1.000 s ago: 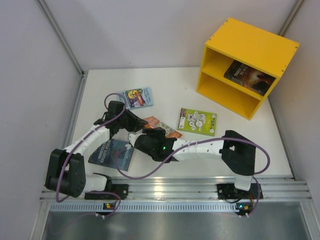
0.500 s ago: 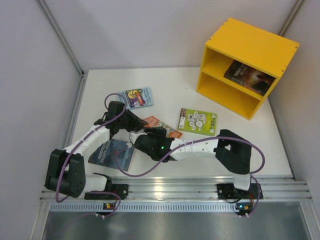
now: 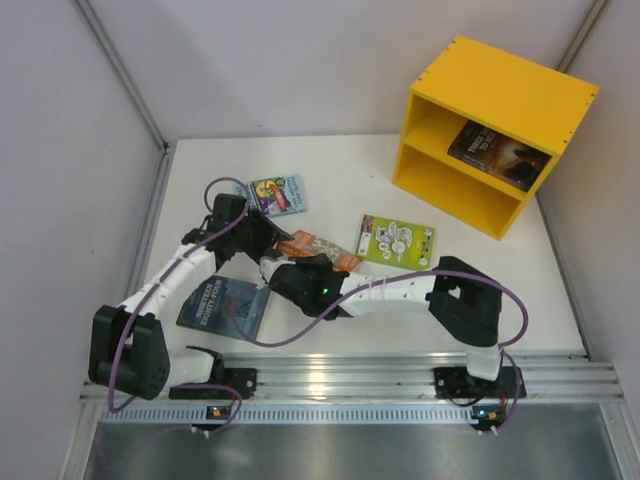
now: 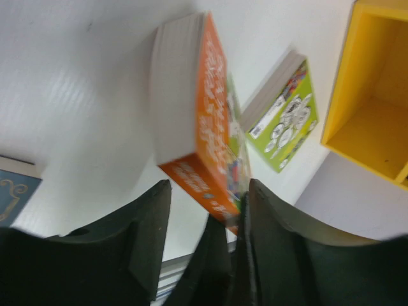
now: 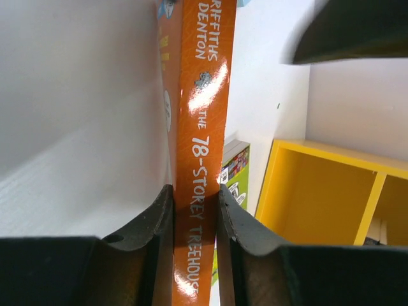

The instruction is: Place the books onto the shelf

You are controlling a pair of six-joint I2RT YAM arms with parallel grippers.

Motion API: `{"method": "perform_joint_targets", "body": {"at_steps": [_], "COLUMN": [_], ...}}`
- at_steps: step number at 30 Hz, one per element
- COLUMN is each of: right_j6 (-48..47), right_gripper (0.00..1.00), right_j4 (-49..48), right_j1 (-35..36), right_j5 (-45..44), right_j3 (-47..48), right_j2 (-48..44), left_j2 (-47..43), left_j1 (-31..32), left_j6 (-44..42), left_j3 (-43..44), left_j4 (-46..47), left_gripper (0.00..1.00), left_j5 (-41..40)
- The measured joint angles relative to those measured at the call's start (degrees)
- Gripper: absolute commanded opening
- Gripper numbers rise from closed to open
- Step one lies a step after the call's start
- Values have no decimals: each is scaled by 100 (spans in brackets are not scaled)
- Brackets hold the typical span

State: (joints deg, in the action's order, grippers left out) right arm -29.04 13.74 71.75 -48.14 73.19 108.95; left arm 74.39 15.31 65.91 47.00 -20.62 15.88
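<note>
While the right gripper [image 5: 194, 197] clamps the orange book [image 5: 203, 127] by its spine, book on edge at mid-table [image 3: 200, 175], left gripper [image 4: 207, 191] jaws apart just beside it, green book [image 3: 396, 242] near, dark book [image 3: 498, 152] in upper shelf [image 3: 500, 90] compartment

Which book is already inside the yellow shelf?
The dark book with the reddish glow, sitting in the upper part of the shelf. All the other books are outside it.

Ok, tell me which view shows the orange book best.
Right wrist: the orange book fills the frame spine-on, title readable. Left wrist shows its cover and page edge, blurred. Top external shows it small and partly hidden.
</note>
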Motion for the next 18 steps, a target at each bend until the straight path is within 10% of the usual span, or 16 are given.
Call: {"method": "perform_joint_targets", "body": {"at_steps": [6, 13, 18], "right_j6": [-533, -1016, -1615], "right_gripper": [0, 0, 0], "right_j4": [337, 479, 76], "right_j1": [-378, -979, -1464], "right_j5": [81, -107, -227], "right_j3": [2, 9, -96], "right_j2": [-195, -730, -1067], "left_j2": [-245, -177, -369], "left_j1": [-26, -424, -605], "left_j6": [-695, -1458, -1770], "left_j3": [1539, 3547, 3167], "left_j4": [-841, -1580, -1600], "left_gripper": [86, 88, 88], "left_j5": [-433, -767, -835]}}
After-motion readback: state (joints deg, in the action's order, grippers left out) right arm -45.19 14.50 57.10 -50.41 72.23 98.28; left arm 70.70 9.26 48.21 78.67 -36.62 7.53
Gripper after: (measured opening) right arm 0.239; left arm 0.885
